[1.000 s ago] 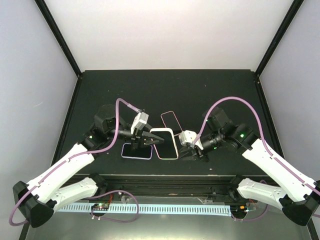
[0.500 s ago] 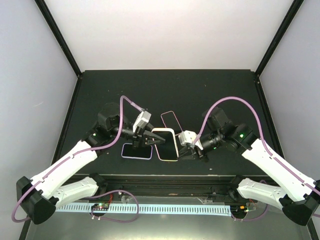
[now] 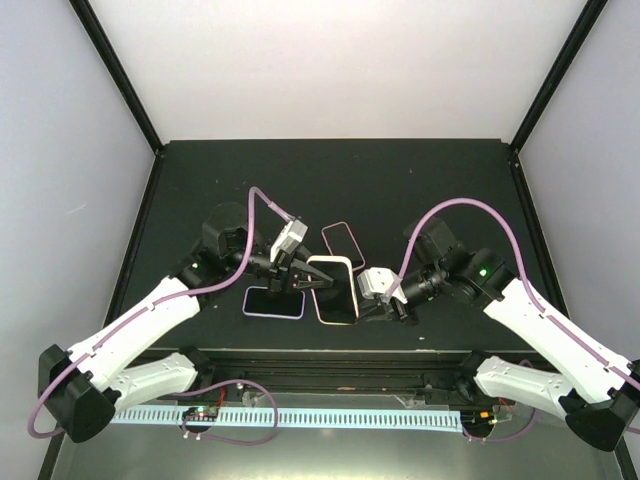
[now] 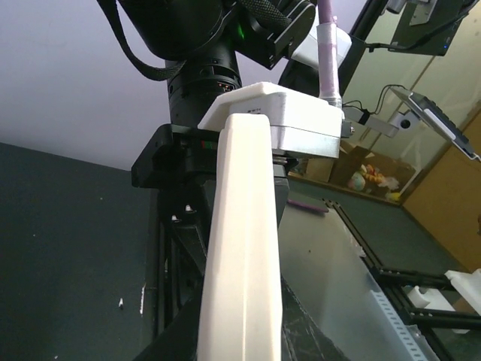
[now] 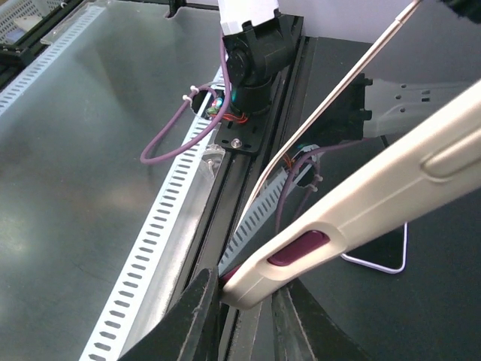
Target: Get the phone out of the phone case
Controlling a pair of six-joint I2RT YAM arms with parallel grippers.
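A phone in a cream case [image 3: 333, 288] is held tilted above the table between my two grippers. My left gripper [image 3: 306, 283] is shut on its left edge. In the left wrist view the cream case [image 4: 242, 248] runs edge-on between the dark jaws of my left gripper [image 4: 240, 335]. My right gripper [image 3: 376, 301] is part open at the case's near right corner. In the right wrist view my right gripper [image 5: 244, 301] is at the corner of the case [image 5: 353, 203] beside a maroon side button [image 5: 297, 248]. The phone's dark screen faces up.
A dark phone with a lilac rim [image 3: 273, 302] lies flat left of the held one; its corner shows in the right wrist view [image 5: 379, 259]. A second phone with a pink rim [image 3: 343, 242] lies behind. The table's near edge and cable rail [image 3: 320, 415] are close.
The left gripper has shifted a little right and away, and the right gripper has hardly moved. The cased phone has moved with the left gripper and tilted more.
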